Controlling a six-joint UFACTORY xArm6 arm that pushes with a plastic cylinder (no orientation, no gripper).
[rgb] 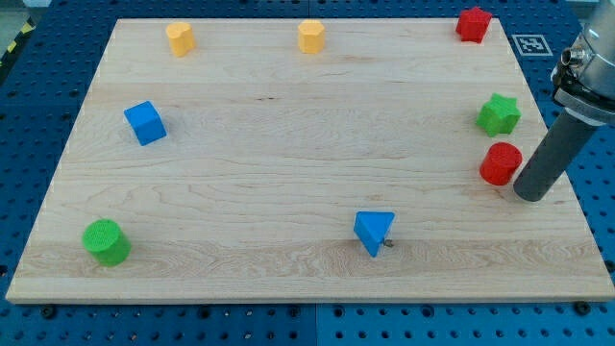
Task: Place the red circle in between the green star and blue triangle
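The red circle (501,162) stands near the board's right edge, just below the green star (499,114). The blue triangle (373,232) lies lower down, right of the board's middle, toward the view's bottom. My tip (529,194) rests on the board just right of and slightly below the red circle, close to it or touching it. The dark rod slopes up to the view's right edge.
A red block (473,23) sits at the top right corner. Two yellow blocks (180,38) (310,36) stand along the top edge. A blue cube (145,122) is at the left, a green cylinder (106,241) at the bottom left. The board's right edge (567,192) is near my tip.
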